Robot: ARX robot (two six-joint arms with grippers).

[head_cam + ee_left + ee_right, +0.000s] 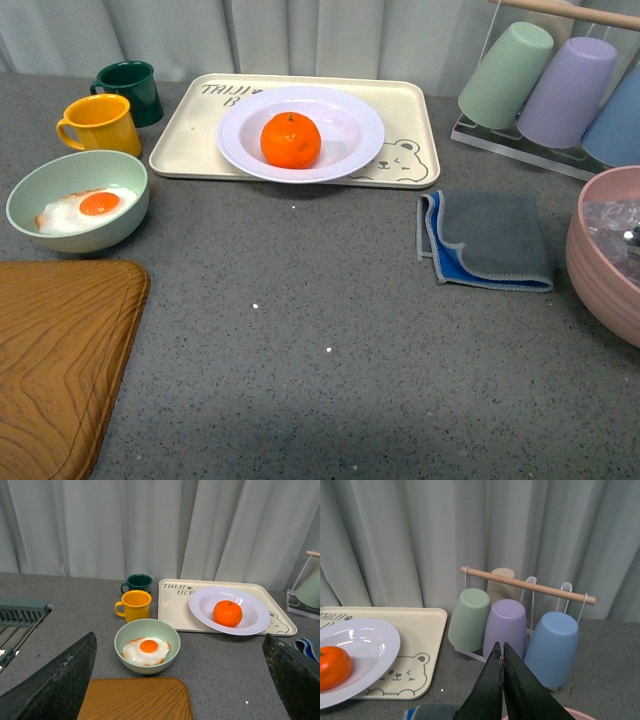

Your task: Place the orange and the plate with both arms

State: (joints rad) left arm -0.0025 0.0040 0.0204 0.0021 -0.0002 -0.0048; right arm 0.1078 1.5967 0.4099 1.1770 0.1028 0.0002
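Observation:
The orange (291,139) lies in the middle of the white plate (350,118), which rests on a cream tray with a bear drawing (412,120) at the back of the grey table. The left wrist view shows the same orange (227,613) in the plate (250,611), far beyond my left gripper (180,680), whose dark fingers (55,680) stand wide apart and open with nothing between them. My right gripper (502,647) is shut and empty, well back from the plate (370,645) and orange (332,666). Neither arm shows in the front view.
A pale green bowl with a fried egg (78,200), a yellow mug (100,124) and a dark green mug (130,90) stand at the left. A wooden board (55,360) fills the near left. A grey-blue cloth (487,240), pink bowl (605,250) and cup rack (560,85) stand right.

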